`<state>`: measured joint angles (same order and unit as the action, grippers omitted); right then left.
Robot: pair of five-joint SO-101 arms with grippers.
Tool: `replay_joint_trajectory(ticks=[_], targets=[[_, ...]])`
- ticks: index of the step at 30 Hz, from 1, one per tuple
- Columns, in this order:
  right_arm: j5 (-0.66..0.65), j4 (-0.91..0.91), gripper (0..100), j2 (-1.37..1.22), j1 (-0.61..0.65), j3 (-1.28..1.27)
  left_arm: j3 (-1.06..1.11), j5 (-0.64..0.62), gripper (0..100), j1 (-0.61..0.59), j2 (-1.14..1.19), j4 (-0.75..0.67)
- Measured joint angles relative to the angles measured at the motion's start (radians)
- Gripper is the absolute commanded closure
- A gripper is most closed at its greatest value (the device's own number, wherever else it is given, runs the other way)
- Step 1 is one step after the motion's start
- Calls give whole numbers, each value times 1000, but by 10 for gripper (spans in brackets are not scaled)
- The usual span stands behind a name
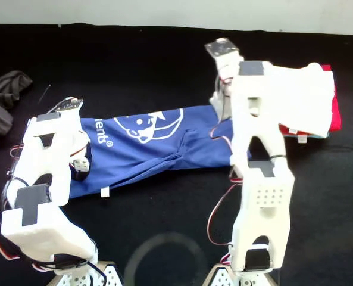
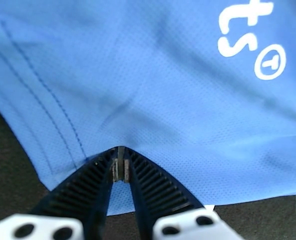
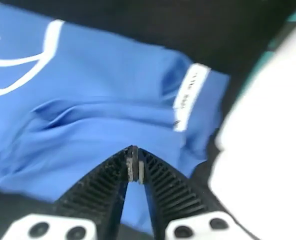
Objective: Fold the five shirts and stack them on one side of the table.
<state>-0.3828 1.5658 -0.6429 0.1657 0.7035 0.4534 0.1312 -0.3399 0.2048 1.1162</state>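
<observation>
On the high view's clock face, the two white arms rise from their bases at the near edge of the black table point(image 1: 319, 196), one at 7 o'clock and one at 5 o'clock.

The left gripper point(image 2: 119, 170) is at 8 o'clock, over the stitched hem end of the blue mesh-knit shirt with white print point(image 1: 146, 149). Its black ribbed jaws are pressed together tip to tip. Whether any cloth is caught between them, I cannot tell.

The right gripper point(image 3: 133, 170) is over the shirt's other end, near a white sewn-in label point(image 3: 190, 97). Its jaws are likewise drawn closed, tips meeting, and no cloth shows clearly between them.

The blue shirt lies across the middle of the table as a long folded band, running from 8 o'clock up towards 2 o'clock, with creases gathered along its near edge.

Farther off at 2 o'clock is a stack of folded garments: a white folded shirt point(image 1: 310, 89) on top and a red folded shirt point(image 1: 336, 113) under it, just beyond the blue shirt's end.

At 10 o'clock, well apart from the rest, a crumpled dark grey garment point(image 1: 0, 101) lies at the table's edge.
</observation>
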Motion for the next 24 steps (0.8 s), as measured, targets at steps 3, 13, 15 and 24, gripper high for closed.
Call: replay_joint_trajectory(ticks=[3, 13, 15, 24], targets=[[0, 57, 993, 0, 46, 9, 0, 0, 987, 0, 0, 0], [0, 127, 993, -89, 226, 9, 0, 0, 987, 0, 0, 0], [0, 129, 993, -127, 245, 17, 0, 0, 987, 0, 0, 0], [0, 64, 993, -193, 259, 21, 0, 0, 987, 0, 0, 0]])
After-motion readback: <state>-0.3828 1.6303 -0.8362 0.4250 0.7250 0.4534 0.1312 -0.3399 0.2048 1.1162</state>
